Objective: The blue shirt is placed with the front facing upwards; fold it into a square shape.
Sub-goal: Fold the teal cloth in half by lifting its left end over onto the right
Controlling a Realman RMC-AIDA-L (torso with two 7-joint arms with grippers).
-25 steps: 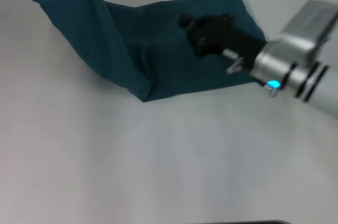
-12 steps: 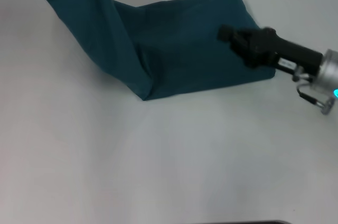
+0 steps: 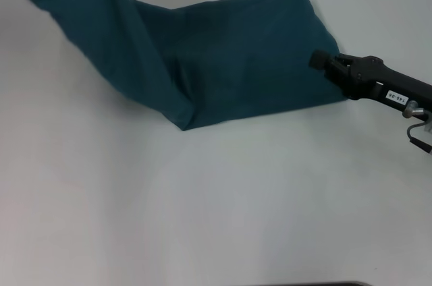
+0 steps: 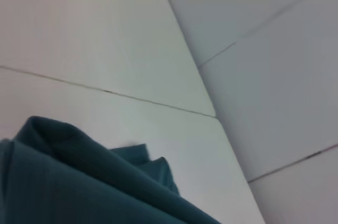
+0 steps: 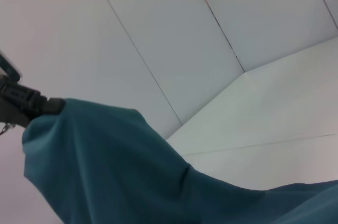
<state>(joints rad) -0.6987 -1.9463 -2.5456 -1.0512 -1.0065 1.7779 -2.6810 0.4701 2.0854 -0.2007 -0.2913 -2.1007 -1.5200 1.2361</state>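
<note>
Blue shirt: lay partly folded on the white table, one end raised toward the far left corner.
Left gripper: held that raised end off the table, closed on the cloth.
Right gripper: sat at the shirt's right edge; whether its fingers were apart or together, I cannot tell.

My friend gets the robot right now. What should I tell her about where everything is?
Left gripper: at the far left, holding one end of the dark teal-blue soft cotton T-shirt up off the white table.
Right gripper: low at the shirt's right edge; whether it grips is unclear.
Done: the shirt is partly folded, its right part lying flat.
Left: lay the raised end over and square it up.
</note>
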